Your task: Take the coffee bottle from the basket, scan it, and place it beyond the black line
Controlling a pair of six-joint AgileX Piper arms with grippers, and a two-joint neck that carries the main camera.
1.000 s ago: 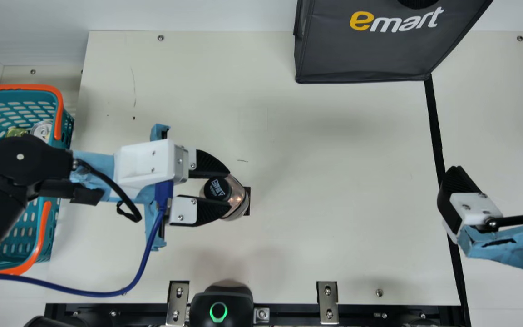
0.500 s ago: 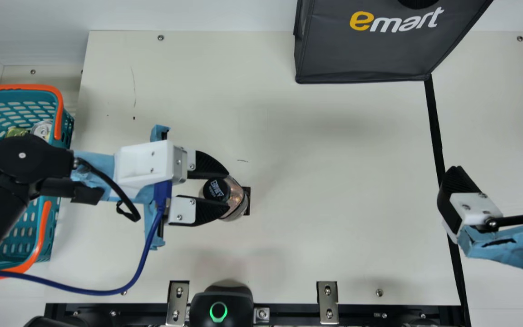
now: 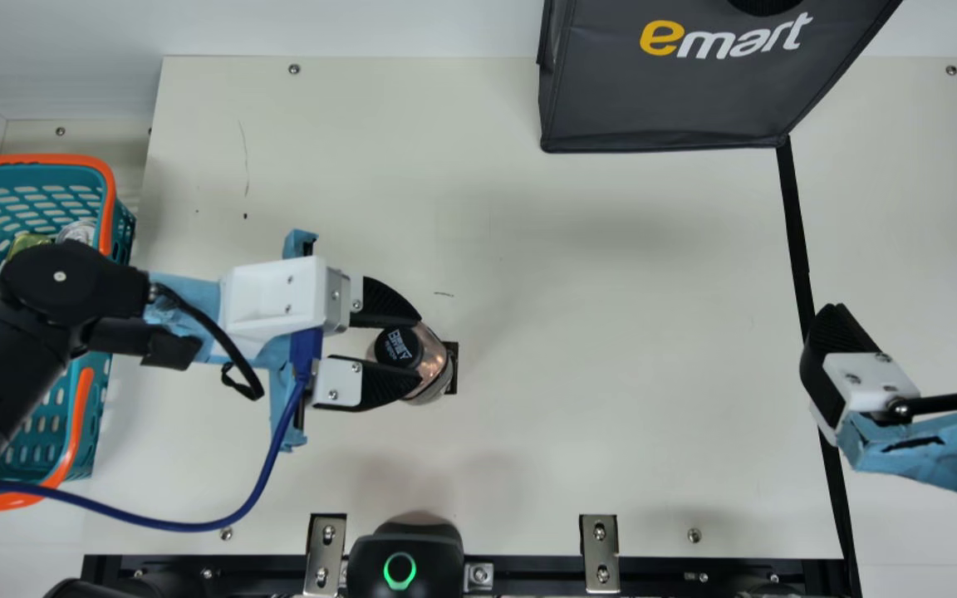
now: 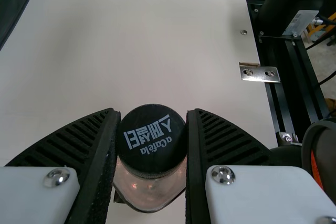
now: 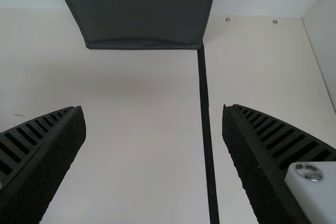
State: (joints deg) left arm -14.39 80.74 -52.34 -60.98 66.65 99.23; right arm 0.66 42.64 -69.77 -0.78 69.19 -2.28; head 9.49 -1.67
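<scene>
The left gripper grasps the coffee bottle near its dark cap, one ribbed finger pressed to each side. The bottle is out of the basket, over the middle-left of the worktop in the main view, beside a small black patch. Whether its base touches the worktop, I cannot tell.

At the near edge sits a black device with a green ring, probably the scanner, apart from the bottle. The right gripper has its fingers spread wide and empty, near the black line. A dark shopping bag stands at the far edge.

The step in hand looks like the scan, or setting up for it — the bottle is out, but on the near side of the line. The next move seems to call for setting the bottle down here with a firm, even hold, then opening the left gripper; the smooth, rounded sides could slip. After that it must go beyond the line — perhaps by way of the right gripper, which is closer to it.
</scene>
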